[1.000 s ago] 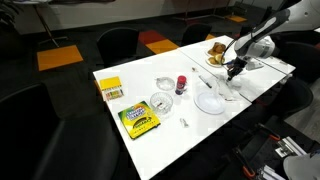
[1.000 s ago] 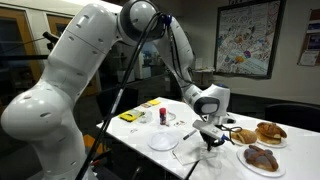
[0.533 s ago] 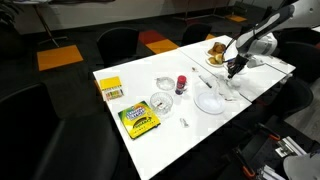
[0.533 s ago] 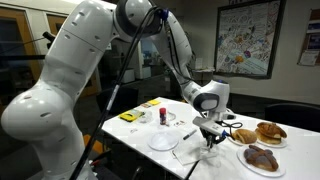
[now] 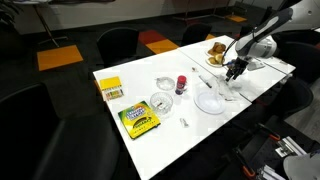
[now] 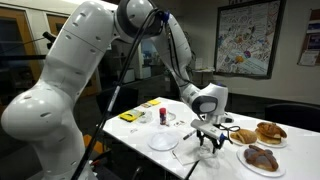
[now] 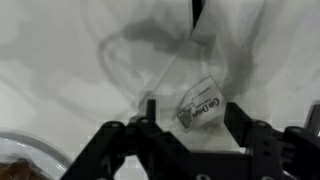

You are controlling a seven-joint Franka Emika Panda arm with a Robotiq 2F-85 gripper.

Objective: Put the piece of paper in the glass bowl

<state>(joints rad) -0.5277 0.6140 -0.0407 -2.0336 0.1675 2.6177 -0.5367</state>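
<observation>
The piece of paper (image 7: 200,104), a small white scrap with dark print, lies on the white tabletop in the wrist view. My gripper (image 7: 193,122) stands open just above it, one dark finger (image 7: 148,112) on each side, touching nothing. In both exterior views the gripper (image 5: 232,72) (image 6: 209,142) hangs low over the table's end beside the round white plate (image 5: 210,101) (image 6: 163,142). A glass bowl (image 5: 162,103) stands further along the table, well away from the gripper. The scrap is too small to make out in the exterior views.
A green and yellow crayon box (image 5: 138,120), a yellow box (image 5: 110,89) and a red-capped jar (image 5: 181,83) sit on the table. Plates of pastries (image 6: 268,132) (image 6: 260,157) stand close beside the gripper, near the table edge. Dark chairs surround the table.
The jaws were shut a second ago and have spread apart. The arm itself has hardly moved.
</observation>
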